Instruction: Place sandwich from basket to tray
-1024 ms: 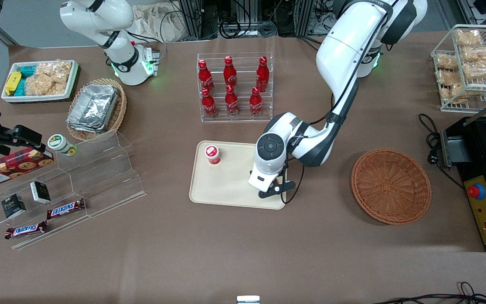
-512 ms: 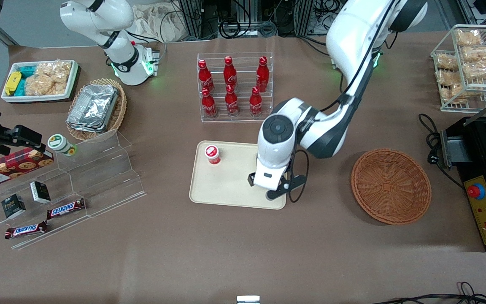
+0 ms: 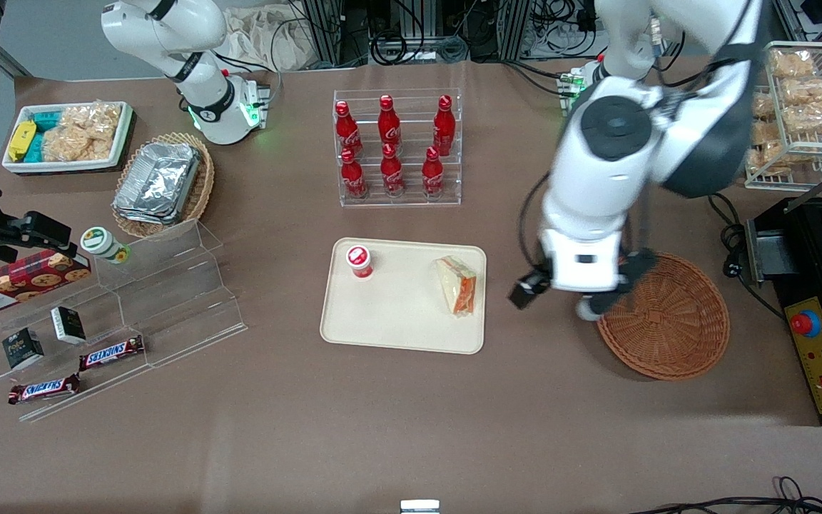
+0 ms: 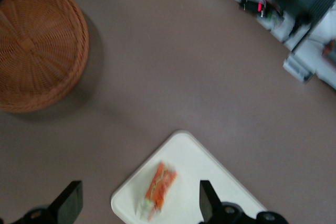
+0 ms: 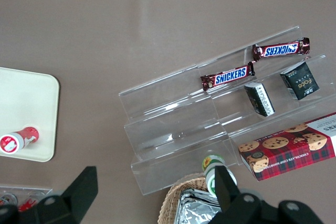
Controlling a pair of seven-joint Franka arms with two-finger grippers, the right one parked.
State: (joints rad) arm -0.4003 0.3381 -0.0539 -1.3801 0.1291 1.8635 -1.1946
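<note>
The sandwich lies flat on the tray, close to the short rim at the working arm's end, with bare tray between it and that rim. Its long axis runs from the bottle rack's side of the tray toward the front camera, roughly along that short rim. The orange-red filling edge faces the working arm's end and shows most at the end nearer the camera, while the pale bread faces the middle of the tray. From the left wrist camera the sandwich shows as an orange and pale strip near a rounded corner of the tray. A small red-capped bottle stands on the same tray, well apart from the sandwich, toward the parked arm's end. The gripper hangs in the air above the brown table, between the tray and the basket, overlapping the basket's rim as seen from the front. Its two fingers are spread wide with nothing between them. The round woven basket has nothing in it. Farther from the camera than the tray stands a clear rack of red bottles.
</note>
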